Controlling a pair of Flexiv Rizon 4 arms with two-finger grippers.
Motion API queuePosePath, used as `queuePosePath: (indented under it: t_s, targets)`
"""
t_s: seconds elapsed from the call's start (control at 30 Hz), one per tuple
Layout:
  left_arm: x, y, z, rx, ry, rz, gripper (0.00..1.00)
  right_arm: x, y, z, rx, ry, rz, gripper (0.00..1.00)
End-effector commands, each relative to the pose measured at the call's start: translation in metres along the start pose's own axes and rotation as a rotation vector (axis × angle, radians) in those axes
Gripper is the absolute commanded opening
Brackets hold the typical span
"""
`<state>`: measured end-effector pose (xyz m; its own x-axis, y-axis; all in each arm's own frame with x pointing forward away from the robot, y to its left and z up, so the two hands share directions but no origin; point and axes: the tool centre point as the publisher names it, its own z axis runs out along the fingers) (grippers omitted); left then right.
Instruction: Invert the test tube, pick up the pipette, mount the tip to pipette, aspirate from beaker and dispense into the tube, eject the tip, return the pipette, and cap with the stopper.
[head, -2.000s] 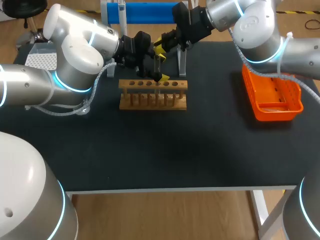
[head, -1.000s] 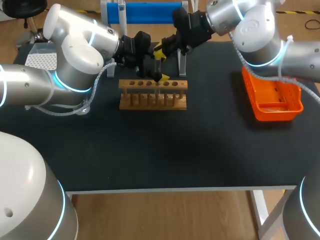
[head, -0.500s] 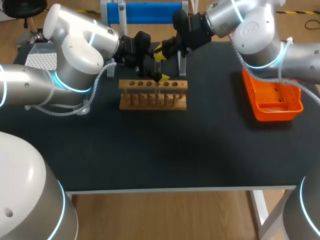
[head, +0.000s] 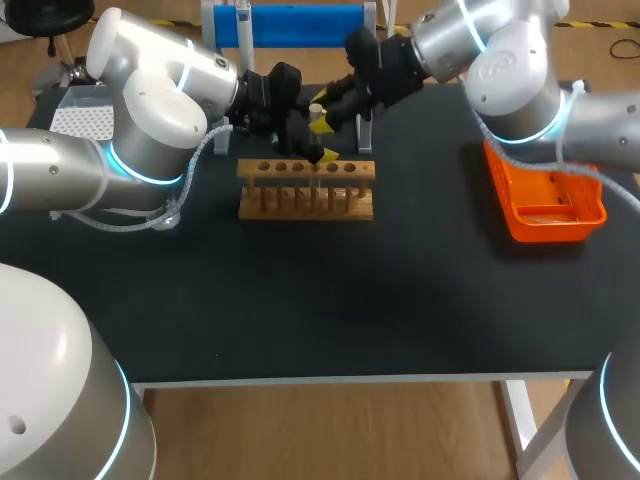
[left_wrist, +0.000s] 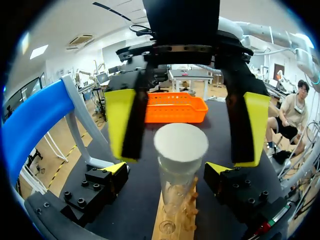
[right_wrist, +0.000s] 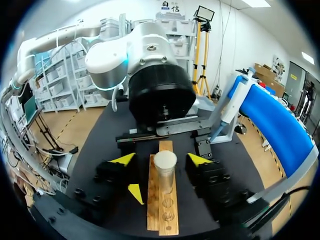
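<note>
Right end effector (right_wrist: 161, 159) stands released around the white stopper (right_wrist: 165, 161), which sits on the test tube (right_wrist: 165, 182) in the wooden rack (head: 306, 190). Left end effector (left_wrist: 167, 169) straddles it, apparently unclenched. Capping looks done; next both need a clean retreat

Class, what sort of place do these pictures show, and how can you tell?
Probably a laboratory bench for robot work: a wooden test tube rack, a stoppered test tube standing in it, and two robot arms.
</note>
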<state>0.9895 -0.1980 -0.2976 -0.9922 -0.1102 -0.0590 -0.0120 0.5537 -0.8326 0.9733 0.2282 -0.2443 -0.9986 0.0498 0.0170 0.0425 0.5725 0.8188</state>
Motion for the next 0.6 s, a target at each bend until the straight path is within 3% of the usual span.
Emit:
queuePosePath:
  t_s: [0.03,0.43,0.5,0.53,0.6]
  targets:
    - [-0.001,0.000,0.000,-0.002,0.003,-0.001,1.00,0.003,-0.006,-0.009,-0.052,-0.015,0.001,1.00]
    - [-0.001,0.000,0.000,-0.002,0.003,-0.001,1.00,0.007,-0.001,-0.023,-0.233,-0.013,-0.066,0.98]
    - [-0.001,0.000,0.000,-0.002,0.003,-0.001,1.00,0.008,0.000,-0.024,-0.271,-0.003,-0.070,0.70]
    - [-0.001,0.000,0.000,-0.002,0.003,-0.001,1.00,0.008,0.002,-0.025,-0.289,0.004,-0.072,0.47]
    - [-0.001,0.000,0.000,-0.002,0.003,-0.001,1.00,0.008,0.003,-0.025,-0.299,0.004,-0.074,0.24]
